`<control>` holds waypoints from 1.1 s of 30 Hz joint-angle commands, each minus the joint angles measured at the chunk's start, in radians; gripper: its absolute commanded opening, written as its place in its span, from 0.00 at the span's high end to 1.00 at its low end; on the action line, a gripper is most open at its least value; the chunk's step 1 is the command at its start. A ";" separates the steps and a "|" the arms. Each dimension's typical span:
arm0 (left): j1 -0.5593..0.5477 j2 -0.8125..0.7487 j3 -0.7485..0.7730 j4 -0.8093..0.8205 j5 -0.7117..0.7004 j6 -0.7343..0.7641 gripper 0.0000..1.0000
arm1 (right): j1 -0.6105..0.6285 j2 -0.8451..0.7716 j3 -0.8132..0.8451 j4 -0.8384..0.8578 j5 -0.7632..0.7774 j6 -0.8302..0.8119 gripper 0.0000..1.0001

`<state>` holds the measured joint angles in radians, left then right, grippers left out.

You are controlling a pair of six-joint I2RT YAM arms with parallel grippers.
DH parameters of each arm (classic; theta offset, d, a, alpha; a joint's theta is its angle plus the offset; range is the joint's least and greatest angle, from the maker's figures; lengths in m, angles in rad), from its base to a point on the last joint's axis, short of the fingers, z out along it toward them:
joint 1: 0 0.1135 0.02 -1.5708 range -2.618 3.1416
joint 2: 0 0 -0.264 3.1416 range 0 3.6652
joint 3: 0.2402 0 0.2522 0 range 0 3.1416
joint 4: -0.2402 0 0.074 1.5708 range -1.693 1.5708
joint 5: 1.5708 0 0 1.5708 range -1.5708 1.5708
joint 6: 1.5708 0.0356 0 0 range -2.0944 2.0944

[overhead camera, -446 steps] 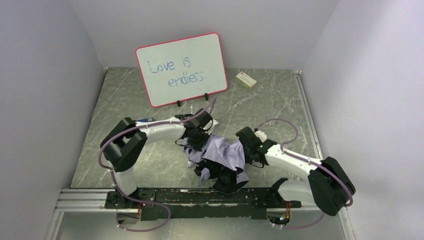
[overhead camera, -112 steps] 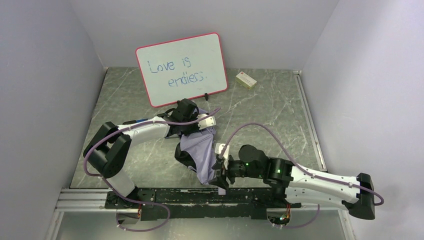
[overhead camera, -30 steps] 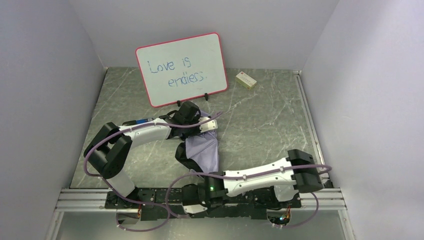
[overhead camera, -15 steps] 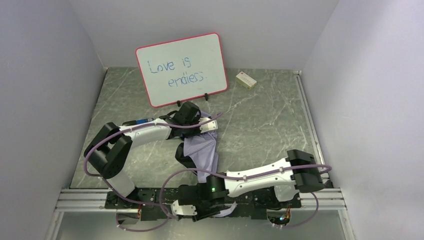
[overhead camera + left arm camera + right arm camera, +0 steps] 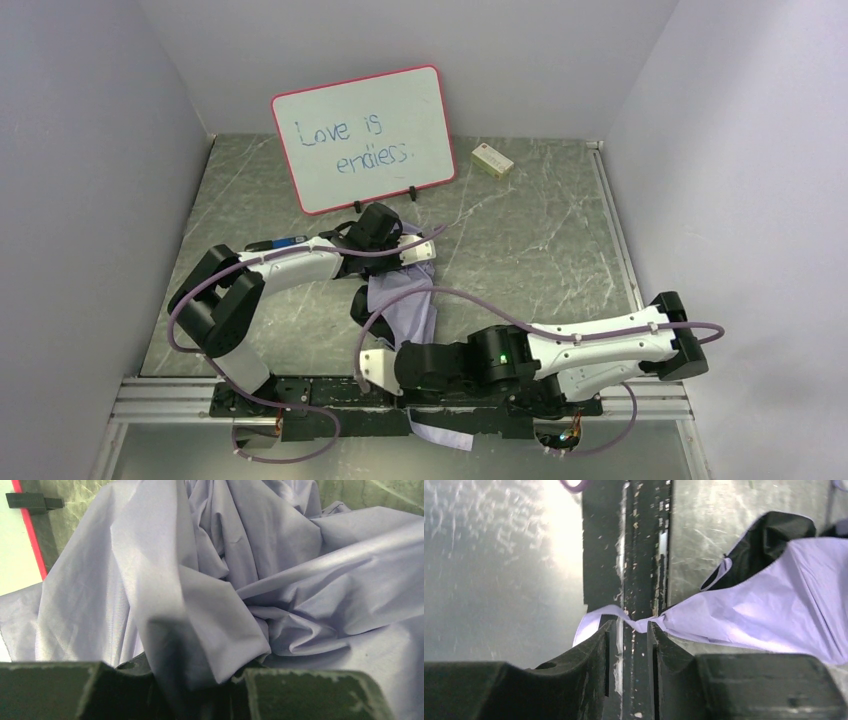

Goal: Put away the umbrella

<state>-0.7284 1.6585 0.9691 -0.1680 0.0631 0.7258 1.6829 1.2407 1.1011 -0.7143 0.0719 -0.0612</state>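
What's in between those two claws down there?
Only the umbrella: its lavender fabric runs from the left gripper to the right gripper, whose jaws are closing on a twisted end. The top external view shows the span.

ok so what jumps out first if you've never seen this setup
The crumpled lavender umbrella lies mid-table, stretched between both arms. The left pincer has a bunch of its cloth at the far end, and the right pincer is closing on a thin edge over the black rail at the near side. Behind them, a red-framed whiteboard reading "Love is endless" stands at the back.
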 commanded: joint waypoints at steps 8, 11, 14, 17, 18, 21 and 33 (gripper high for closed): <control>-0.009 -0.020 -0.013 0.038 -0.019 0.010 0.94 | 0.061 -0.277 -0.273 0.279 0.695 0.703 0.70; -0.012 -0.022 -0.017 0.044 -0.019 0.011 0.94 | 0.059 -0.390 -0.329 0.188 0.866 0.956 0.68; -0.014 -0.019 -0.017 0.045 -0.018 0.010 0.94 | 0.055 -0.471 -0.345 0.017 0.995 1.160 0.68; -0.014 -0.020 -0.019 0.052 -0.012 0.007 0.94 | 0.019 -0.513 -0.346 -0.155 1.086 1.357 0.71; -0.014 -0.020 -0.020 0.054 -0.009 0.005 0.94 | -0.008 -0.522 -0.350 -0.157 1.094 1.350 0.71; -0.015 -0.019 -0.023 0.059 -0.001 0.000 0.94 | -0.159 -0.532 -0.380 0.028 0.999 1.137 0.71; -0.026 -0.037 -0.035 0.073 -0.006 -0.002 0.94 | -1.155 -0.304 -0.459 0.536 0.167 0.635 0.61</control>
<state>-0.7395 1.6543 0.9474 -0.1356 0.0574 0.7254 0.7742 0.8547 0.6365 -0.3820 0.5991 0.7380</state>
